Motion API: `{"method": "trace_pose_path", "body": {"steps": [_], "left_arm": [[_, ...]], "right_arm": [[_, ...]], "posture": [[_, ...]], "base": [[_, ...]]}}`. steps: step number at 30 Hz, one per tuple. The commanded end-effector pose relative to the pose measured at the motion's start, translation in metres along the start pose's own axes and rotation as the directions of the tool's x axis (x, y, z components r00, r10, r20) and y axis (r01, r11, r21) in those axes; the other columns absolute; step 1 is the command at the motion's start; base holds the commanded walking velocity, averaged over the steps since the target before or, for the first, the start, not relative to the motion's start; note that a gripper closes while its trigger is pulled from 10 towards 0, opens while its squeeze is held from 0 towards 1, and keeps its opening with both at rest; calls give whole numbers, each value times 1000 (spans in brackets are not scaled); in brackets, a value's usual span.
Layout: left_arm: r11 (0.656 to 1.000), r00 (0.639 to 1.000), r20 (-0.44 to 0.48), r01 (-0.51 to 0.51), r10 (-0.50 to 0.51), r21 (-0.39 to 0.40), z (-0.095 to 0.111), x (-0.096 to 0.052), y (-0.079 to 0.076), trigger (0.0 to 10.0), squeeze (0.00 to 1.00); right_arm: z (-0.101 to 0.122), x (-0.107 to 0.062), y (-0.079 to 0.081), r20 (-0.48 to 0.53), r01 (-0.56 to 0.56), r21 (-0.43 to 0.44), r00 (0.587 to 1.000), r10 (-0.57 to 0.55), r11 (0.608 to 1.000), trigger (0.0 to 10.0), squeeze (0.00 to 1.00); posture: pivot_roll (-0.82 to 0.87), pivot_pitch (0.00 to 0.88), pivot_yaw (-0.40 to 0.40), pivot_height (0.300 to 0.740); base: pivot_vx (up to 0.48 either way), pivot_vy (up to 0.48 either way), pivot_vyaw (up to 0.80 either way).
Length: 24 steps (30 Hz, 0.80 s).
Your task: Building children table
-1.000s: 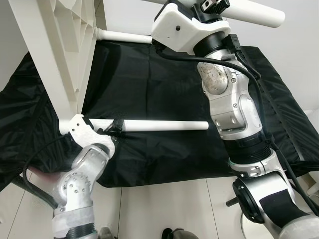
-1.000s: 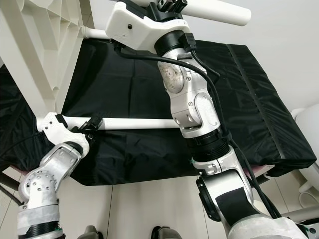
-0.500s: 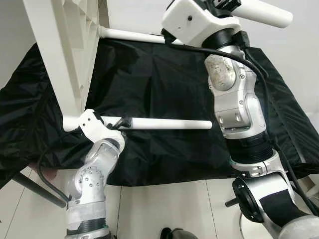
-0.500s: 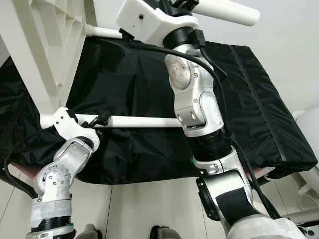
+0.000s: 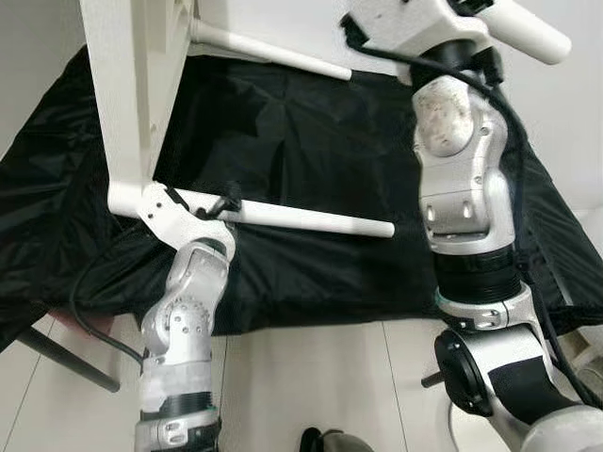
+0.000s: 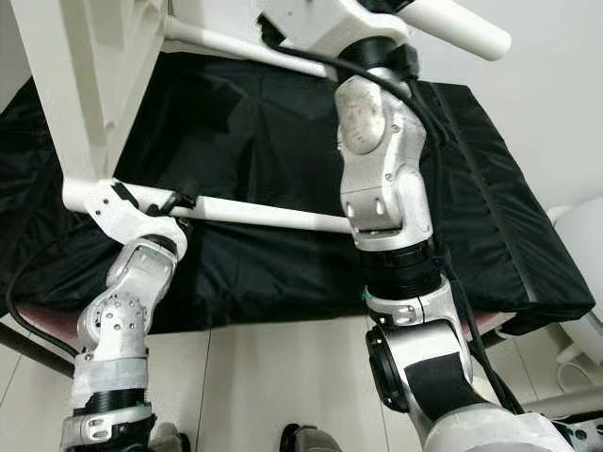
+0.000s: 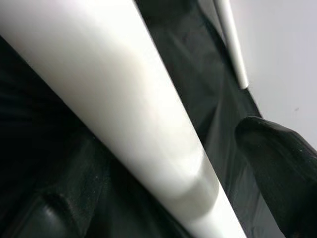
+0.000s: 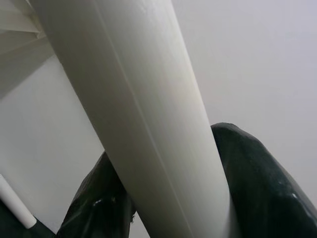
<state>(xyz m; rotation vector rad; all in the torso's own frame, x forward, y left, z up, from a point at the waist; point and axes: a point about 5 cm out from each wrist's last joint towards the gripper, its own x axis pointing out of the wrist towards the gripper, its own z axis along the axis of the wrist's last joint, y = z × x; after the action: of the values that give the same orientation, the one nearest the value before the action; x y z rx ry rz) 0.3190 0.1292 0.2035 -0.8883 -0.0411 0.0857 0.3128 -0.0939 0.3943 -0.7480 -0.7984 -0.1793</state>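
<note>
Tilting up since a moment ago, the white tabletop (image 5: 132, 85) stands on edge over the black-draped bed (image 5: 311, 141). The left gripper (image 5: 212, 209) is open around the lower leg (image 5: 301, 218); the right gripper (image 8: 163, 188) clamps a third leg (image 6: 452, 26), so assembly looks nearly finished.

A tabletop (image 5: 132, 85) is stood on edge at the left, over a cloth (image 5: 311, 141) spread behind the arms. Two legs are fixed to it and reach rightward above the cloth: a near leg (image 5: 311, 219) and a far leg (image 5: 273, 55). The near leg lies close to the tabletop between the left hand's open fingers. A third leg (image 5: 528, 28) is held high at the right by the right hand (image 8: 168, 198).
</note>
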Motion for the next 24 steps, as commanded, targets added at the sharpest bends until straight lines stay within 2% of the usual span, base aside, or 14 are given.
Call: {"method": "trace_pose_path", "body": {"steps": [1, 4, 5, 6, 7, 8, 11, 15, 21, 23, 24], "left_arm": [[997, 997, 25, 70, -70, -12, -3, 1, -14, 10000, 0], [997, 996, 46, 75, -75, 6, -3, 4, -17, 10000, 0], [997, 995, 66, 80, -81, 20, -1, 6, -20, 9020, 0], [995, 993, 77, 90, -92, 34, 0, 8, -24, 7333, 0], [995, 993, 77, 90, -92, 34, 0, 8, -24, 7333, 0], [993, 990, 91, 109, -111, 35, 1, 10, -29, 0, 0], [987, 979, 125, 160, -162, 22, 4, 10, -38, 0, 0], [967, 950, 183, 247, -253, 56, 18, 4, -53, 0, 0], [951, 924, 224, 301, -310, 77, 28, 0, -64, 0, 0], [933, 890, 281, 340, -360, 120, 43, -4, -75, 0, 0], [933, 890, 281, 340, -360, 120, 43, -4, -75, 0, 0]], "right_arm": [[10, 4, -25, -12, 152, 259, 988, -155, 954, 0, 0], [11, 5, -31, -3, 162, 251, 986, -166, 954, 0, 0], [10, 5, -33, -8, 166, 257, 985, -170, 952, 0, 0], [10, 5, -34, -12, 169, 262, 985, -172, 950, 0, 0], [10, 5, -34, -12, 169, 262, 985, -172, 950, 0, 0], [9, 5, -35, -17, 169, 270, 985, -171, 948, 0, 0], [10, 4, -37, -6, 166, 253, 986, -169, 953, 0, 0], [9, 3, -40, -6, 171, 241, 985, -175, 955, 0, 0], [8, 2, -43, -5, 175, 221, 984, -178, 960, 0, 0], [1, 1, -51, -18, 190, 183, 982, -190, 964, 0, 0], [1, 1, -51, -18, 190, 183, 982, -190, 964, 0, 0]], "posture": [[-2, 154, -37, 740], [-6, 152, -37, 740], [-7, 152, -38, 740], [-6, 152, -39, 740], [-6, 152, -39, 740], [-9, 149, -38, 740], [-14, 147, -37, 740], [-14, 149, -34, 740], [-10, 150, -39, 740], [-9, 148, -39, 740], [-9, 148, -39, 740]], "base": [[0, 0, 0], [0, 0, 0], [0, 0, 0], [0, 0, 0], [0, 0, 0], [0, 0, 0], [0, 0, 0], [0, 0, 0], [0, 0, 0], [0, 0, 0], [0, 0, 0]]}}
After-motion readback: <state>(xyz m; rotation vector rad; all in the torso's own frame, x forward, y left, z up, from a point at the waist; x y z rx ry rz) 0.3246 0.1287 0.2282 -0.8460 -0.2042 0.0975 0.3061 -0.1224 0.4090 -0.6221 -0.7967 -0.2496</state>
